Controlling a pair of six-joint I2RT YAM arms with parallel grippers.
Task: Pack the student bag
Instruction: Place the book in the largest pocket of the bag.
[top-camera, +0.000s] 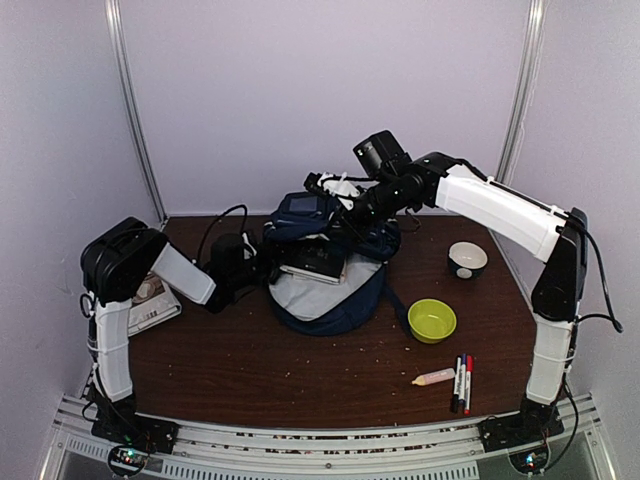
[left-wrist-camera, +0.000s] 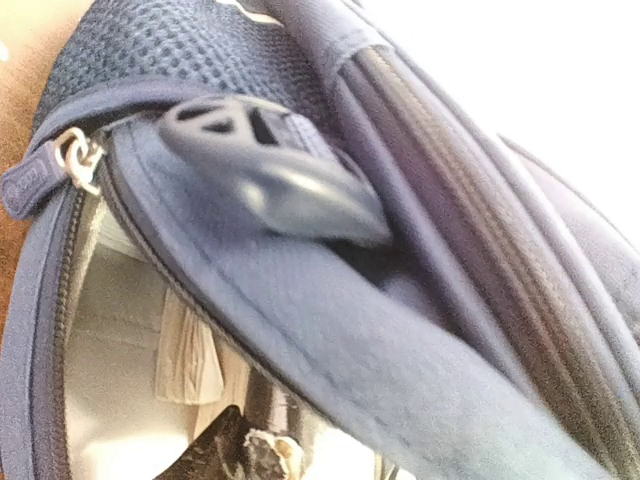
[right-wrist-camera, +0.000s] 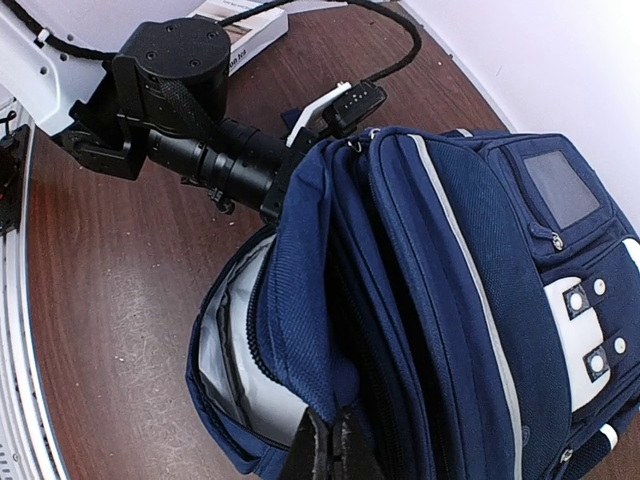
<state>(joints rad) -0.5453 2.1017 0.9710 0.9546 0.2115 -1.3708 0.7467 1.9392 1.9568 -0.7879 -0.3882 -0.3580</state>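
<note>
Student bag (top-camera: 335, 295) lies in the middle of the desk (top-camera: 250, 370) with its mouth unzipped and wide open. Left of the bag, at the desk's edge, is one book (top-camera: 155, 305). Just beside the bag's left side is the left gripper (right-wrist-camera: 345, 100), its tip at the zip edge; I cannot tell if it is released or clenched. The right gripper (right-wrist-camera: 335, 445) is clenched on the bag's lifted rim. Right of the bag sit two bowls: one green bowl (top-camera: 432, 320) near it and one white bowl (top-camera: 467, 258) farther back. Right and in front lie one small cream bottle (top-camera: 433, 377) and two or three pens (top-camera: 462, 382), too close together to count. The biggest bare patch of desk is in front of the bag, dotted with crumbs.
</note>
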